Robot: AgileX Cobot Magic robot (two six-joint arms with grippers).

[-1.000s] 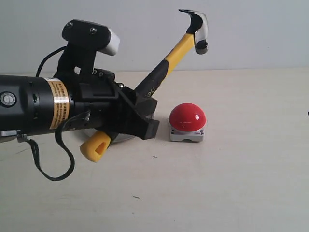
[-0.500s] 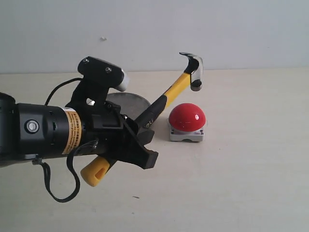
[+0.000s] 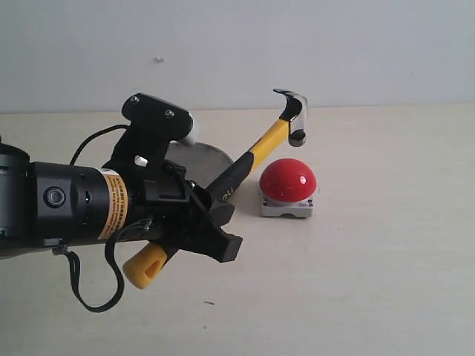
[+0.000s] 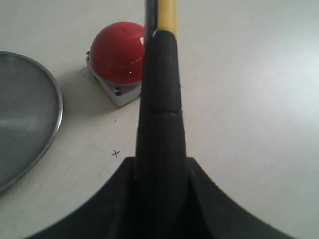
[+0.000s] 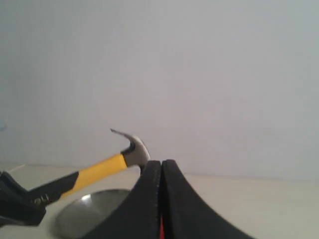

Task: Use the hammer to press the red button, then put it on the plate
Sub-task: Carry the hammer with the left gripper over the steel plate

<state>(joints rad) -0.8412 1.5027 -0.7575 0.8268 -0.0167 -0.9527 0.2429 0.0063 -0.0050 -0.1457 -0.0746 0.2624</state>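
Observation:
My left gripper (image 3: 221, 211) is shut on the black grip of the hammer (image 3: 267, 143), whose yellow loop end sticks out below the wrist. The handle slants up and to the right. Its silver head hangs a little above the red button (image 3: 288, 179), with a small gap between them. In the left wrist view the hammer (image 4: 159, 99) runs out from the left gripper (image 4: 160, 169) past the red button (image 4: 117, 52). The plate (image 3: 211, 156) lies behind the left gripper, partly hidden. My right gripper (image 5: 161, 167) is shut on nothing and faces the hammer (image 5: 99, 172).
In the left wrist view the plate (image 4: 55, 99) lies beside the button's grey base. A black cable loop (image 3: 93, 285) hangs under the left arm. The right wrist view shows the plate (image 5: 84, 211) beyond the shut fingers.
The left arm has swung the hammer down. Its head dropped from high above the table to just over the red dome. More of the plate's rim came into view behind the gripper.

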